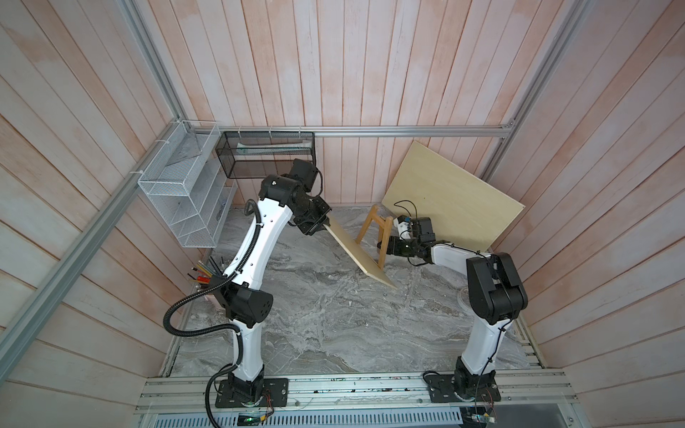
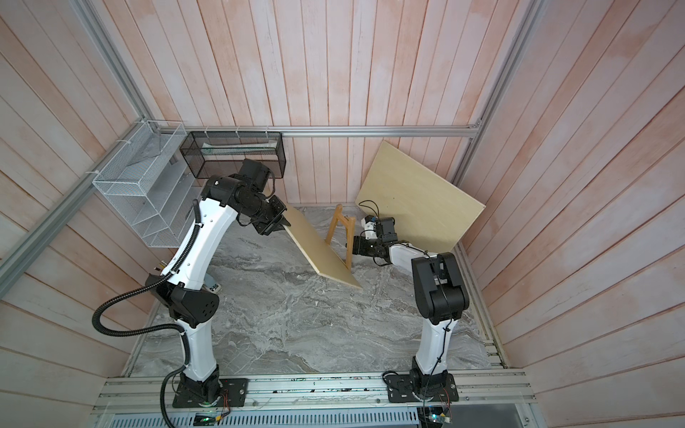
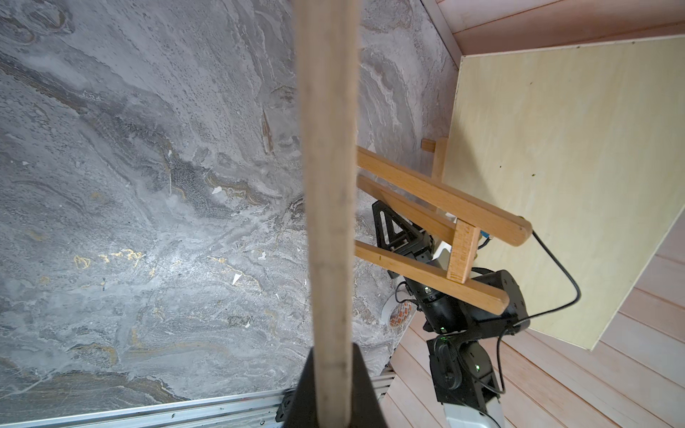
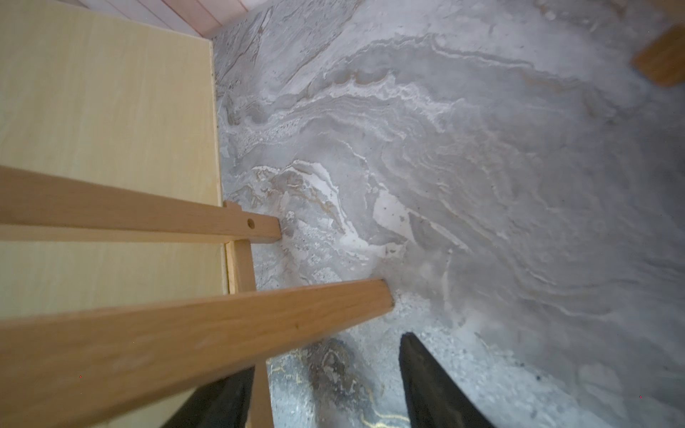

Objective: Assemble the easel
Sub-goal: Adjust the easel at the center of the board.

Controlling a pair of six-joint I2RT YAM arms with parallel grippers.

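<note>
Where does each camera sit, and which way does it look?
Both top views: high overhead, looking down on the table; left arm and right arm show.
Left wrist: on that arm, along the left gripper clamping the held board; right arm beyond.
Right wrist: on that arm, looking past the open right gripper at the easel.
Shared: easel, held board.

One easel (image 1: 366, 225). Two pale boards: a tilted board (image 1: 356, 255) just in front of the easel, a leaning board (image 1: 452, 196) behind it. Two robot arms, left arm (image 1: 259, 237) and right arm (image 1: 493, 285), flanking it. Two wire baskets, white basket (image 1: 178, 185) and black basket (image 1: 267, 157), well to its left.
</note>
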